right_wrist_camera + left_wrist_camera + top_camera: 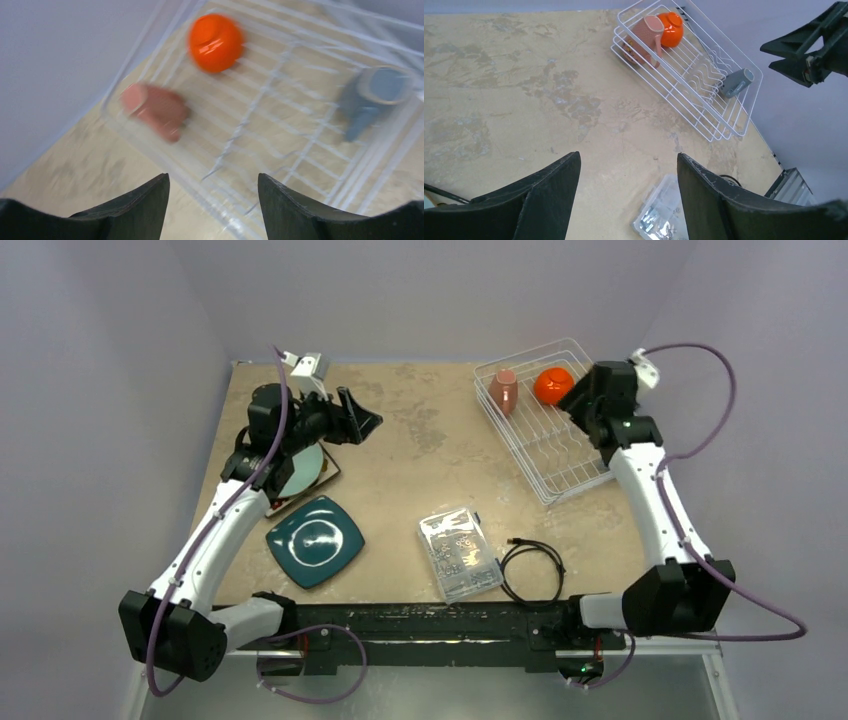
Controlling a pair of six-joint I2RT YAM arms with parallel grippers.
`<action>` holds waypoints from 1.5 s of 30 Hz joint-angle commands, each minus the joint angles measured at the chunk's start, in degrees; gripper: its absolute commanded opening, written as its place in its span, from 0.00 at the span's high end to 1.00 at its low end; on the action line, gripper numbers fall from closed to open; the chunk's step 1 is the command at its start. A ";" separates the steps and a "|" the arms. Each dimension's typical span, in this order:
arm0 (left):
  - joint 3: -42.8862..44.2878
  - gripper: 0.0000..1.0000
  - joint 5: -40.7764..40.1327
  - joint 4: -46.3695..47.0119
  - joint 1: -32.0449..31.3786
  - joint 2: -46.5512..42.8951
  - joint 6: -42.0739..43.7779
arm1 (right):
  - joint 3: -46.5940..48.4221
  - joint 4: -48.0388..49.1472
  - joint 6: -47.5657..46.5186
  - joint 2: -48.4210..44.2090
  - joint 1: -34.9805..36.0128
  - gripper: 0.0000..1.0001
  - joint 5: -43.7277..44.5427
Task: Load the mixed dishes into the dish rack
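Note:
The white wire dish rack [560, 455] stands at the back right. In it lie the pink cup [503, 390], the orange bowl [553, 386] and the small grey mug [736, 82], which my right arm hides in the top view. My right gripper [212, 177] hovers open over the rack, nothing between its fingers. The dark teal square plate [315, 540] rests on the table at the front left. Behind it, the pale green round plate [305, 468] sits on the white floral square plate [328, 478], partly under my left arm. My left gripper [626, 160] hangs open and empty above the table.
A clear plastic box of small parts [460, 552] and a coiled black cable [532, 568] lie near the front edge, right of centre. Grey walls close in the table at the back and on both sides.

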 commanded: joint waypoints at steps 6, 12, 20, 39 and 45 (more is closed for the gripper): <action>2.22 0.31 -0.87 1.38 5.25 -0.49 0.04 | -9.88 21.96 -15.21 -11.53 35.00 0.30 -18.14; 2.85 0.31 -2.42 -2.06 5.20 2.20 1.15 | -17.83 28.01 -10.93 -10.48 49.29 0.29 -17.64; 2.53 0.31 -8.74 -5.68 1.86 7.25 1.86 | -29.11 38.34 -4.40 -11.49 57.08 0.29 -16.03; 1.70 0.03 -49.48 -44.41 -6.42 6.91 -17.96 | -39.15 32.19 -5.89 -27.71 57.22 0.26 -2.19; -0.06 0.03 -50.19 -48.13 -6.51 10.56 -19.41 | -40.20 33.22 -7.27 -27.44 57.20 0.26 -1.85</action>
